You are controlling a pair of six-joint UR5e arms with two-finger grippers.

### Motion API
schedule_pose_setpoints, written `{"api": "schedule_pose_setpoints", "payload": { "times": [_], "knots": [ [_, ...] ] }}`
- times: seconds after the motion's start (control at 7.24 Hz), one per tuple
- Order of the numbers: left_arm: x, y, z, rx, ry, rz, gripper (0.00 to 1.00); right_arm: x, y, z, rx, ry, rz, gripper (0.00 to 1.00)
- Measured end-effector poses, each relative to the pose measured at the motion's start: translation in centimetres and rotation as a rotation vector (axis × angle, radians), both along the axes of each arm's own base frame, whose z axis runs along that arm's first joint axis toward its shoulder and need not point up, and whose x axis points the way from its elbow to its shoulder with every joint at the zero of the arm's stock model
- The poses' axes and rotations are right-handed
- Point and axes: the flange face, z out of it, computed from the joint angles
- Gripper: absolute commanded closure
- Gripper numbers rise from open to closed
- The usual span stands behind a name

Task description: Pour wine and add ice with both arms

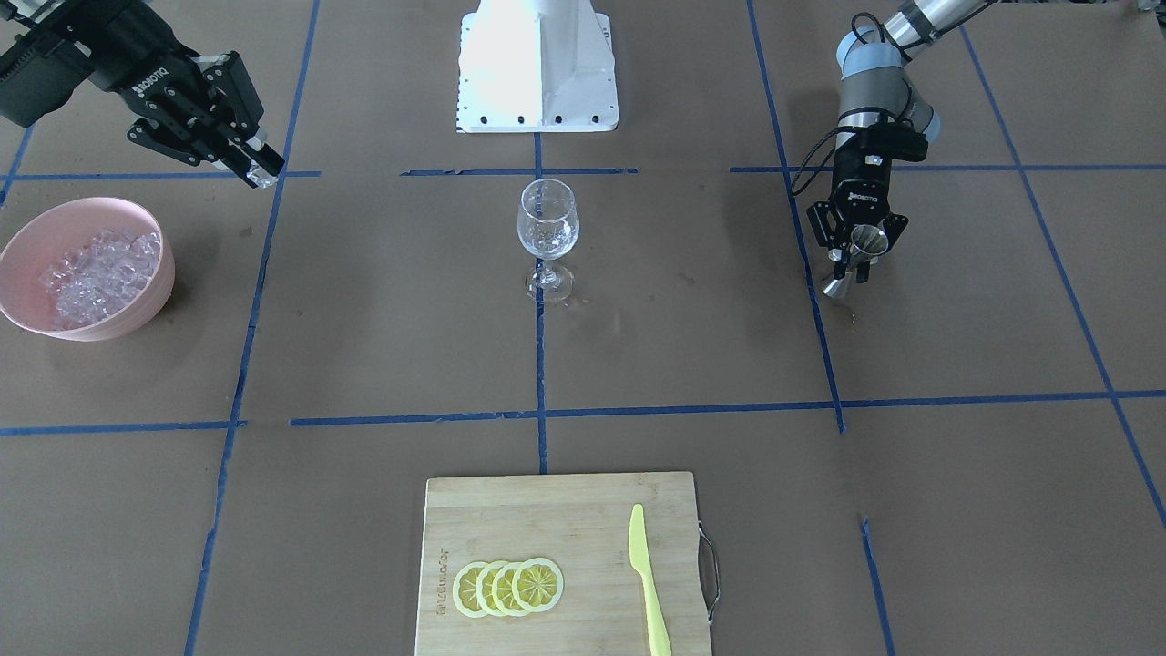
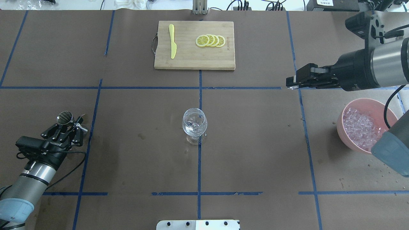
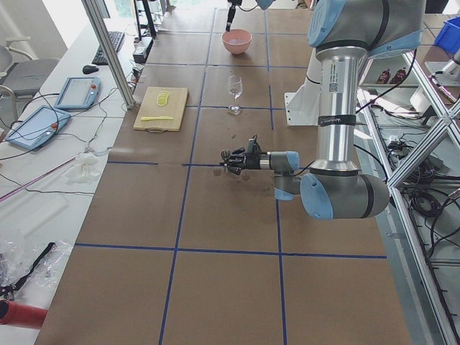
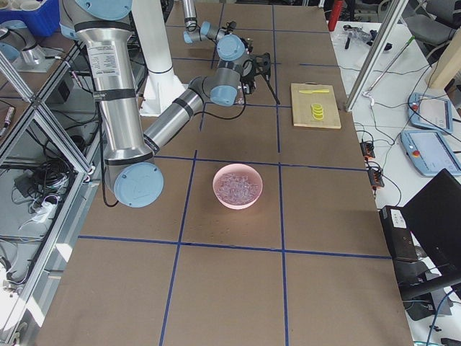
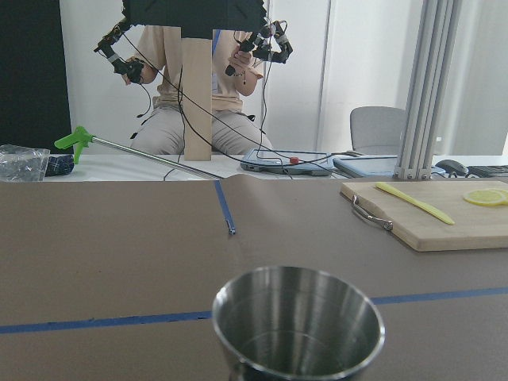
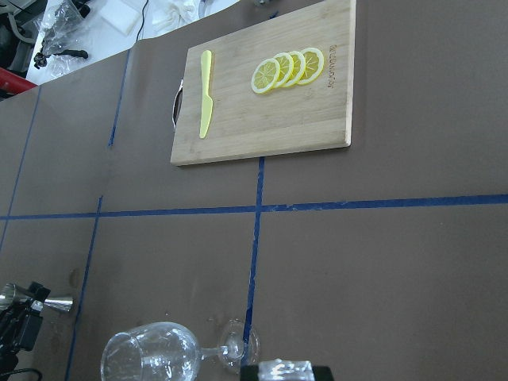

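L claw (image 1: pixel 858 258): clamped on steel jigger (image 1: pixel 865 242), upright, parked clear of wine glass (image 1: pixel 547 239).
R claw (image 1: pixel 256 169): pinching one ice cube (image 6: pixel 286 369), aloft, prob. bound for glass.
Other ice (image 1: pixel 98 273): in pink bowl (image 1: pixel 27 314), desk's R end.

The left arm (image 2: pixel 35 175) reaches forward low over the tabletop (image 2: pixel 255 143). Its wrist is about level, and the left gripper (image 2: pixel 74 125) is clamped on the waist of an upright steel jigger (image 2: pixel 65 117). The right arm (image 2: pixel 383 64) is raised higher, with its forearm running nearly level toward the table's middle. The right gripper (image 1: pixel 261 173) angles down, its fingers (image 1: pixel 241 162) closed on a clear ice cube (image 1: pixel 265 179).
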Motion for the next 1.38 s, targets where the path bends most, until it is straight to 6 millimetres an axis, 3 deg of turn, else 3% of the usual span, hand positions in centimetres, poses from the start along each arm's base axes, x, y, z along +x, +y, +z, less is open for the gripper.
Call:
{"api": "schedule_pose_setpoints", "payload": {
  "times": [0.14,0.83,1.11,1.38],
  "knots": [
    [-0.2,-0.4,-0.1,-0.001,0.001,0.005,0.00,-1.0,0.3,-0.5,-0.001,-0.006,0.003,1.00],
    [-1.4,-1.9,-0.2,0.008,-0.045,0.030,0.00,-4.3,1.1,-2.0,0.003,0.005,0.005,1.00],
    [-4.6,-1.1,-0.4,0.004,-0.055,0.078,0.00,-5.6,1.3,-2.8,0.004,0.015,0.007,1.00],
    [-6.2,-0.5,-1.2,0.004,-0.050,0.105,0.00,-6.1,1.4,-3.0,-0.001,0.025,0.006,1.00]
  ]
}}
